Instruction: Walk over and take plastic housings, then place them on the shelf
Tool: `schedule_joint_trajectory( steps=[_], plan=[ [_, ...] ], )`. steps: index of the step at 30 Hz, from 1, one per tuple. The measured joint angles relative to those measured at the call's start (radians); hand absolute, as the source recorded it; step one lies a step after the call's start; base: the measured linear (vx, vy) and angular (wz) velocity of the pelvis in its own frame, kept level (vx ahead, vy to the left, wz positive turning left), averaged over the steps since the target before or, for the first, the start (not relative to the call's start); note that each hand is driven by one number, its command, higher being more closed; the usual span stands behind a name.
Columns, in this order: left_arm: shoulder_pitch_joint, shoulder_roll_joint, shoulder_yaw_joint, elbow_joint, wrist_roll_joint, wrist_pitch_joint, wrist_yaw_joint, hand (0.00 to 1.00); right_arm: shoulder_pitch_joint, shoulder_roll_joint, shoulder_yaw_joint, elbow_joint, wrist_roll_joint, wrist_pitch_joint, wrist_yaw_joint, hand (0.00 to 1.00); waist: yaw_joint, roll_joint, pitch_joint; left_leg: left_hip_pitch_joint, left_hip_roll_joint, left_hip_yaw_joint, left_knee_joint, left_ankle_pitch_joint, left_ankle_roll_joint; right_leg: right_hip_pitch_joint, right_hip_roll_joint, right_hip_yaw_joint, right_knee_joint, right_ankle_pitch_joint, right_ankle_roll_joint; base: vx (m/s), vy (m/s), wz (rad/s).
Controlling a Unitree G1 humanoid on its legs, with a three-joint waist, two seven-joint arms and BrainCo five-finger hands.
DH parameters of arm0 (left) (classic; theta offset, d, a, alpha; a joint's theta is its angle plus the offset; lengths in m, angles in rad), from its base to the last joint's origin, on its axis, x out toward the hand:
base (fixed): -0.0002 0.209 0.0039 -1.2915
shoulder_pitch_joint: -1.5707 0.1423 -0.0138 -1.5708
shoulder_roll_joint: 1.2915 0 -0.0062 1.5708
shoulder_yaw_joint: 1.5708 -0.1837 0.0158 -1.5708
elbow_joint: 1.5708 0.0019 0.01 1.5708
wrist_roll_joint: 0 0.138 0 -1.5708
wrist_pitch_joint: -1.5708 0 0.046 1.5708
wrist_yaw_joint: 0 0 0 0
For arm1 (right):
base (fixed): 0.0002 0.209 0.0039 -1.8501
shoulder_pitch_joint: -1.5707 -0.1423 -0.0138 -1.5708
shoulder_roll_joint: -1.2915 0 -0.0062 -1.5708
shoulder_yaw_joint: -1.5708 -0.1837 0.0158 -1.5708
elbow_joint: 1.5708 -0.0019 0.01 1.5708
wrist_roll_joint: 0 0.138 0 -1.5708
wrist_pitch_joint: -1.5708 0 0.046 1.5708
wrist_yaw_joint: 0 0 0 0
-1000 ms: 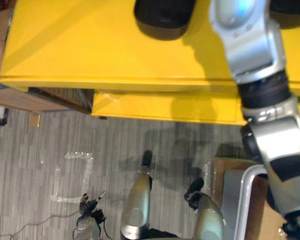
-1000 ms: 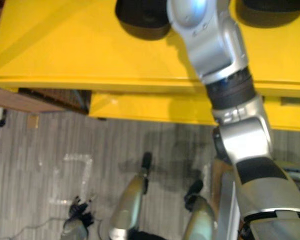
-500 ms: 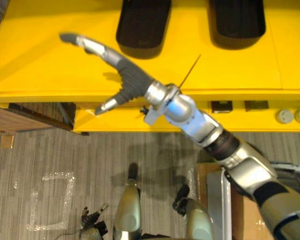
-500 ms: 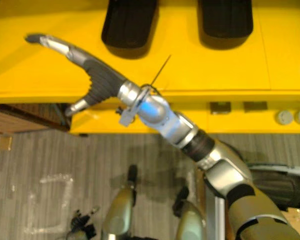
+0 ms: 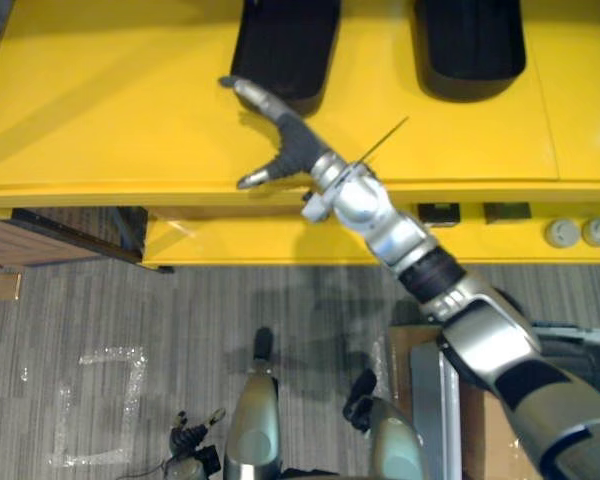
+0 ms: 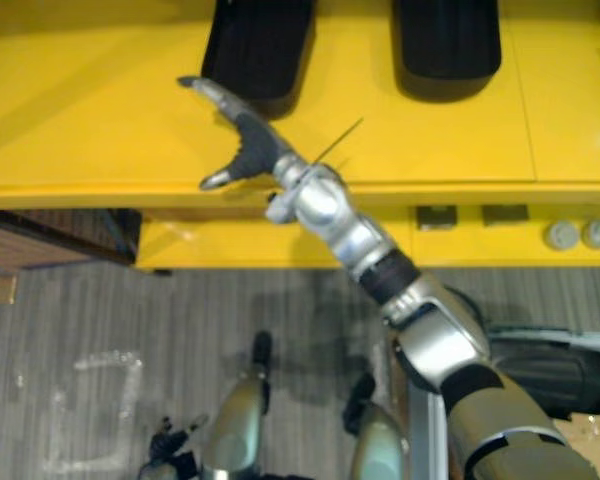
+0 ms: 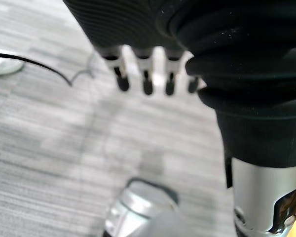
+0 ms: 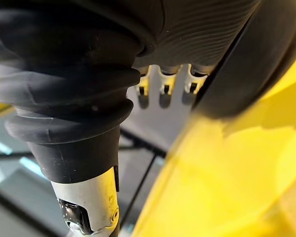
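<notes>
Here, right hand point(image 5: 283, 140), spread and empty, reaches over yellow table point(image 5: 100, 100); left of 2 black housings point(image 5: 285, 45) lies just past fingertips point(image 5: 242, 88), lengthwise away.

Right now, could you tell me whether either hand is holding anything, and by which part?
Nothing is held. The right hand is open beside the left black housing; the left hand hangs open.
</notes>
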Motion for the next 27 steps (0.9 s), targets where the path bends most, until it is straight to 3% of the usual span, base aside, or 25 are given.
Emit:
schedule_joint_trajectory(
  steps=[6, 20, 25, 27],
  plan=[
    [-0.002, -0.001, 0.001, 0.000, -0.006, -0.003, 0.000, 0.00, -0.034, -0.007, -0.058, 0.025, 0.002, 0.001, -0.014, 0.00, -0.004, 0.000, 0.000, 0.000, 0.004, 0.001, 0.000, 0.000, 0.000, -0.001, 0.004, 0.002, -0.001, 0.000, 0.000, 0.00, 0.000, 0.00],
    [-0.007, -0.003, 0.039, 0.000, -0.035, -0.007, -0.004, 0.00, -0.066, -0.046, -0.062, 0.061, 0.033, 0.009, 0.006, 0.00, -0.006, -0.012, 0.008, 0.002, 0.005, 0.005, 0.000, 0.000, 0.000, -0.002, 0.005, 0.006, 0.001, 0.000, 0.000, 0.00, 0.000, 0.00],
    [-0.007, -0.003, 0.039, 0.001, -0.035, -0.007, -0.005, 0.00, -0.054, -0.088, -0.024, -0.072, 0.064, 0.004, 0.026, 0.00, -0.012, -0.032, 0.024, 0.002, 0.006, 0.008, 0.000, -0.001, 0.001, -0.003, 0.005, 0.007, 0.001, 0.000, 0.000, 0.00, 0.000, 0.00],
    [-0.007, -0.004, 0.039, 0.003, -0.034, -0.006, -0.005, 0.00, -0.027, -0.108, 0.008, -0.181, 0.096, -0.022, 0.053, 0.00, -0.015, -0.035, 0.026, 0.002, 0.005, 0.009, 0.000, -0.002, 0.003, -0.003, 0.003, 0.008, 0.001, 0.000, 0.000, 0.00, 0.000, 0.00]
  ],
)
